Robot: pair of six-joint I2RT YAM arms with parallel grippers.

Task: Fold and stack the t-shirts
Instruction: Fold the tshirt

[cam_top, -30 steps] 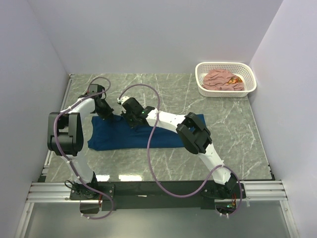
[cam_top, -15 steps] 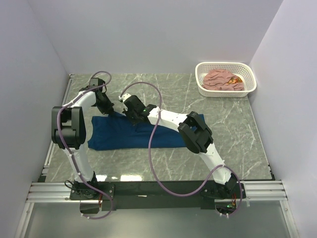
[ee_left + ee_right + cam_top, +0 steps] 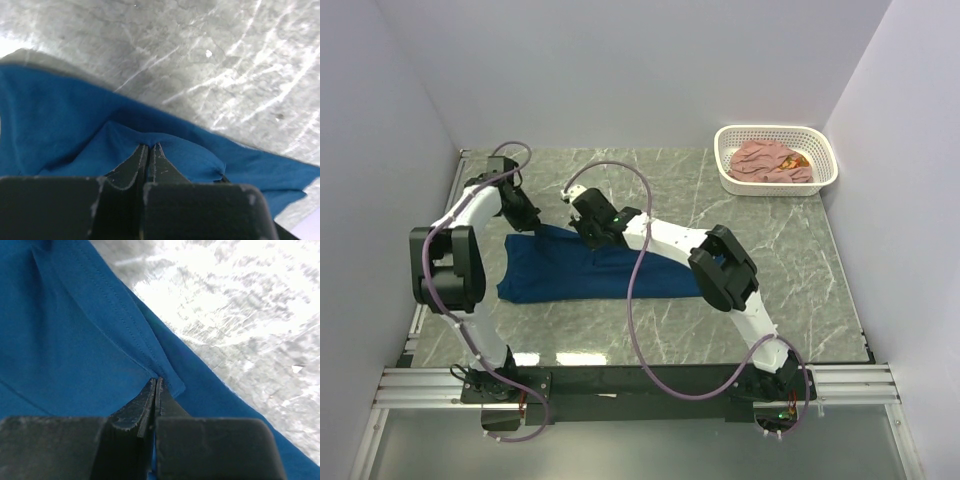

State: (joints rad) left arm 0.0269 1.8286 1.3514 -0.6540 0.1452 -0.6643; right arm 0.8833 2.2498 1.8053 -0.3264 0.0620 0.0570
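The navy blue t-shirt [image 3: 590, 268] lies as a long folded band across the middle of the marble table; its print is hidden. My left gripper [image 3: 523, 218] is shut on the shirt's far left edge, where the cloth [image 3: 75, 125] bunches round the fingertips [image 3: 149, 146]. My right gripper [image 3: 593, 238] is shut on the shirt's far edge near its middle, pinching a stitched hem [image 3: 125, 340] at the fingertips [image 3: 156, 381]. Both pinched spots are lifted a little off the table. The pink t-shirt [image 3: 770, 160] with an orange print lies crumpled in the basket.
The white perforated basket [image 3: 825, 180] stands at the far right corner of the table [image 3: 800, 260]. White walls close in the left, back and right sides. The arm bases and a rail run along the near edge.
Both grippers have moved up and away from the bases with the shirt's far edge. The left end of the cloth has drawn up, and the shirt's right end is now hidden behind the right arm.
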